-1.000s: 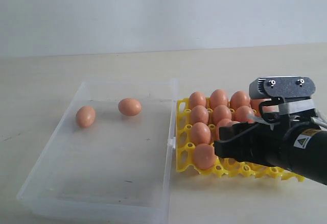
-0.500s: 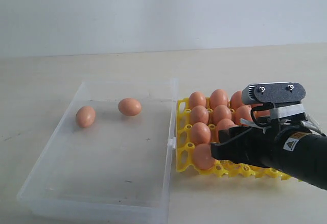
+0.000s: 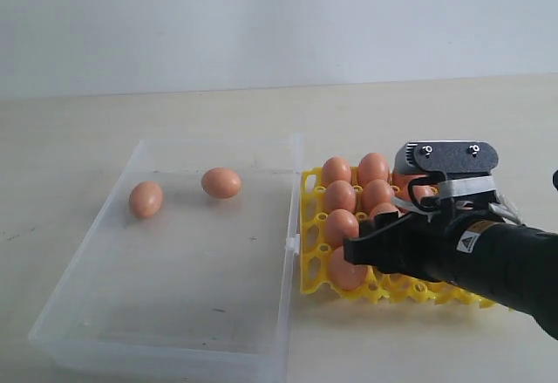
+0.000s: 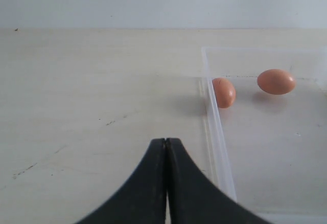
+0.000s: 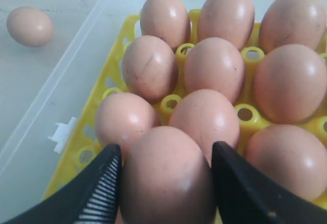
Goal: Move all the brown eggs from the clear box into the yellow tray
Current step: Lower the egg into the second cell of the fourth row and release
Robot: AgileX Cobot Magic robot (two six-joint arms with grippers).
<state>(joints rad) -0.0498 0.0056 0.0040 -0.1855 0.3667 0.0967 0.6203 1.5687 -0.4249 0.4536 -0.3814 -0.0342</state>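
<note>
Pale tabletop (image 3: pixel 174 108); smooth oval brown eggs (image 3: pixel 221 182)

The right arm (image 3: pixel 506 265) is a matte black, rounded tube with a small white sticker (image 3: pixel 468 242) bearing a yellow warning triangle. It carries a grey plate (image 3: pixel 446 158) with rounded ends and two screws (image 3: pixel 427 149), a silvery bracket (image 3: pixel 466 188) and a thin black looped cable (image 3: pixel 417 207). The right gripper (image 5: pixel 166 152) has black fingers (image 5: pixel 240 188), one with a ribbed grey pad (image 5: pixel 104 191). The left gripper (image 4: pixel 166 141) is smooth, black and tapered.
</note>
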